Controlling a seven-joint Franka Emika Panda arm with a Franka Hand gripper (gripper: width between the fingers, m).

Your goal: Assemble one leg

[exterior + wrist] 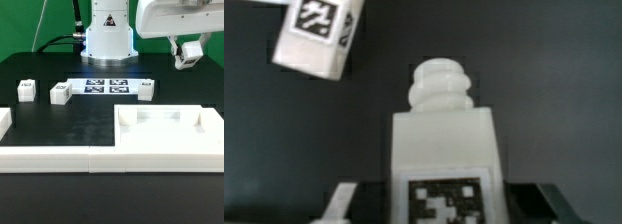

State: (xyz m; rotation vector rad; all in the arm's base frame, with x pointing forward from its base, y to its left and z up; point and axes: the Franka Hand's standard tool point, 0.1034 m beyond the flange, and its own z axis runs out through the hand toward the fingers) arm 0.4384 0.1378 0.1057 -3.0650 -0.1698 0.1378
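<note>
My gripper (187,55) is raised at the exterior view's upper right, well above the table, and is shut on a leg (184,59). In the wrist view the gripper (446,203) holds this white leg (445,130) between its fingers (342,200). The leg's marker tag faces the camera and its rounded screw tip points away from the gripper. The large white square tray-like part (170,128) lies on the black table, below and in front of the gripper.
Three more legs lie on the table (25,92) (60,95) (143,91); one shows in the wrist view (317,36). The marker board (105,87) lies before the robot base. A long white border rail (50,156) runs along the front.
</note>
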